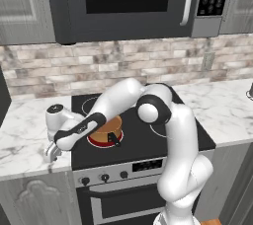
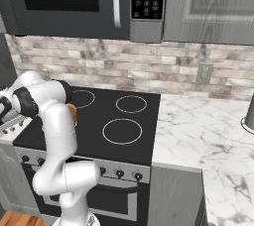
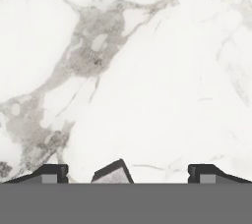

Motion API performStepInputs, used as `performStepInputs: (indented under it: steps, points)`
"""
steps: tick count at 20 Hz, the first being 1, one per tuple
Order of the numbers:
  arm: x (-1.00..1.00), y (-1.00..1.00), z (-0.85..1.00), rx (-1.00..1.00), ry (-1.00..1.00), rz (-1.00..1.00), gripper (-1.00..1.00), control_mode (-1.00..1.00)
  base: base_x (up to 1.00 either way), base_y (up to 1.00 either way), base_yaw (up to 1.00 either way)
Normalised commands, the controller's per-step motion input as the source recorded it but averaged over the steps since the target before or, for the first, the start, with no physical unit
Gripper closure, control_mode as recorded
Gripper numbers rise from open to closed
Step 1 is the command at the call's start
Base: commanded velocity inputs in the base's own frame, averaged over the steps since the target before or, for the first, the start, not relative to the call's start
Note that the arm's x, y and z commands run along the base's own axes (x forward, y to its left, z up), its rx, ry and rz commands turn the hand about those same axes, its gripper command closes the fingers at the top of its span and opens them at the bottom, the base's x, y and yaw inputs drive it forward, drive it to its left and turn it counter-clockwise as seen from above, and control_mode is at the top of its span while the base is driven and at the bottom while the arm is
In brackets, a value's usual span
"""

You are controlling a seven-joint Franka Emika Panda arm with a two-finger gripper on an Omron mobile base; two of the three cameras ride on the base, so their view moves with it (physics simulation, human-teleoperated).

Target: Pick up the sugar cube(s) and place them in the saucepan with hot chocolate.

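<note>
Hand view shows the pincer [image 3: 128,174] spread wide above marble counter [image 3: 147,70], a greyish sugar cube [image 3: 112,174] between its tips.

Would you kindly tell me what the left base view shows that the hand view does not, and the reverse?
Left base view: the copper saucepan on the front-left burner of the stove, the microwave above, and the arm reaching down left of the stove. Hand view: a small greyish sugar cube lying between the open jaws, nearer one tip. Both: the white marble counter beneath the jaws.
</note>
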Motion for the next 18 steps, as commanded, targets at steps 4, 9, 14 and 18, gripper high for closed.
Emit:
performStepInputs:
  steps: [4, 9, 14, 18]
  points:
    - [-0.06, 0.0, -0.23, 0.0, 0.0, 0.0, -1.0, -1.0, 0.0, 0.0, 0.0]
    - [0.0, 0.0, -0.13, 0.0, 0.0, 0.0, -1.0, -1.0, 0.0, 0.0, 0.0]
    - [0.0, 0.0, -0.13, 0.0, 0.0, 0.0, 1.0, -1.0, 0.0, 0.0, 0.0]
    - [0.0, 0.0, -0.08, 0.0, 0.0, 0.0, 1.0, -1.0, 0.0, 0.0, 0.0]
